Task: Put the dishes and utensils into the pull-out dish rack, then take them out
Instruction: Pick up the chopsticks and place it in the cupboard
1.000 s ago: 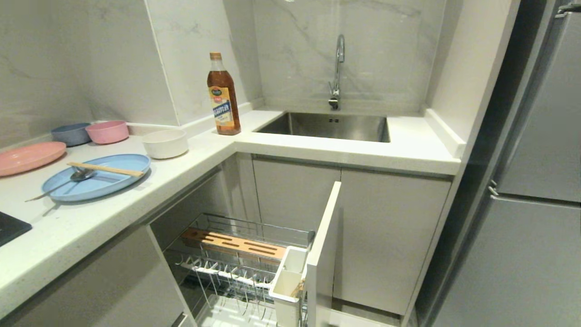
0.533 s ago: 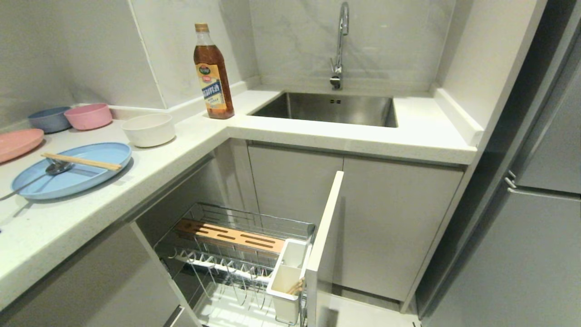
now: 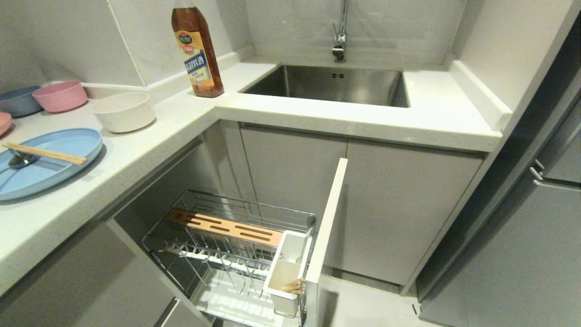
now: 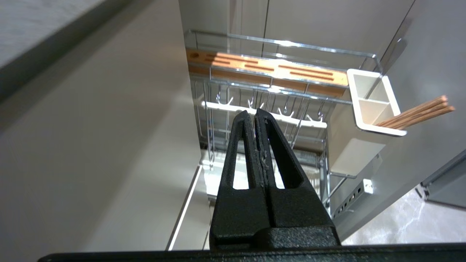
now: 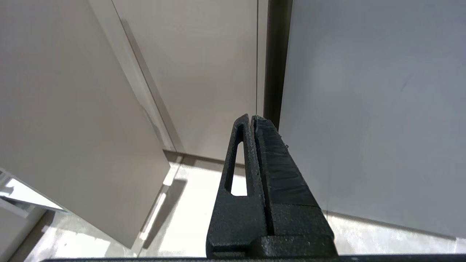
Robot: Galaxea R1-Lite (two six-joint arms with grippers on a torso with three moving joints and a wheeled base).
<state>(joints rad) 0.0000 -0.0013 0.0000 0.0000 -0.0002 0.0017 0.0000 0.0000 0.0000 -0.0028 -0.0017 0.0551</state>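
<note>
A pull-out dish rack (image 3: 236,254) stands drawn out of the lower cabinet beneath the counter (image 3: 150,145), a chrome wire basket with upright prongs. A slotted wood-coloured strip (image 3: 222,227) runs along its far side, and a white utensil holder (image 3: 287,272) sits at the corner against the tall pale cabinet front (image 3: 324,236). Wooden sticks (image 4: 418,114) lean out of that holder.

Up on the counter, at the left, lies a light-blue oval plate (image 3: 50,168). A pair of wooden chopsticks (image 3: 45,153) rests across it, and the bowl of a metal spoon (image 3: 20,160) lies on the plate just beside them. A cream-white bowl (image 3: 123,111) stands near the plate, farther back. Behind it are a pink bowl (image 3: 60,96) and a grey-blue bowl (image 3: 18,100), touching or nearly so.

A tall bottle of brown liquid (image 3: 196,50) stands upright at the counter's inner corner, beside a steel sink (image 3: 331,86) with a tap (image 3: 339,36) above it.

Neither arm appears in the head view. In the left wrist view, the left hand (image 4: 252,113) hangs above the rack with its fingers pressed together, holding nothing and touching nothing. In the right wrist view, the right hand (image 5: 252,118) is likewise closed and empty, pointing at cabinet doors and a pale floor (image 5: 189,203).
</note>
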